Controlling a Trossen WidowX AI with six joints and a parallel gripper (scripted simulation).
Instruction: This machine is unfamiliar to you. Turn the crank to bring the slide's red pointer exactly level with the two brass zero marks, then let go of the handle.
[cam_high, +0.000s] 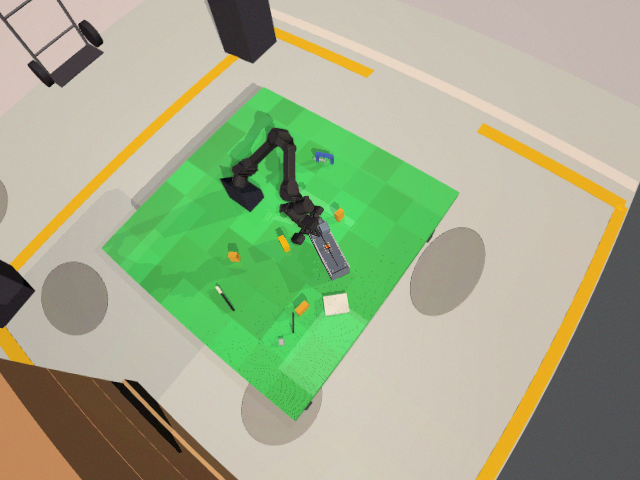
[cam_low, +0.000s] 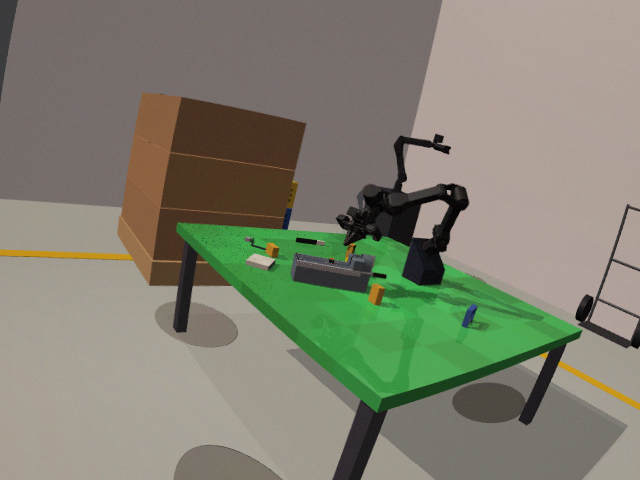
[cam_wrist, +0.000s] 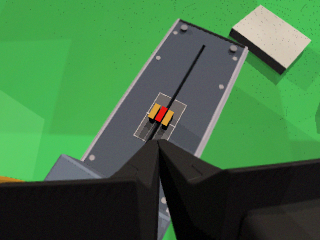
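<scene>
Hand (cam_high: 312, 230) (cam_low: 347, 242) (cam_wrist: 157, 147) pressed together above the machine (cam_high: 336, 263) (cam_low: 328, 278) (cam_wrist: 200, 95), it should retreat toward the counter's (cam_high: 408, 206) (cam_low: 310, 328) arm-side edge. Light nudges on the handle (cam_low: 378, 275) suit best.

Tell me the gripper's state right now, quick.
Gripper: closed, fingertips together, holding nothing.

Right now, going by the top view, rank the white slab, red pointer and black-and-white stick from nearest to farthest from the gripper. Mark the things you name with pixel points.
1. Red pointer (cam_high: 327, 246) (cam_low: 331, 260) (cam_wrist: 161, 114), on the machine (cam_high: 337, 266) (cam_low: 330, 279) (cam_wrist: 135, 100).
2. White slab (cam_high: 336, 304) (cam_low: 260, 261) (cam_wrist: 271, 39), past the machine's far end.
3. Black-and-white stick (cam_high: 225, 298) (cam_low: 309, 241), off to the robot's right.
</scene>
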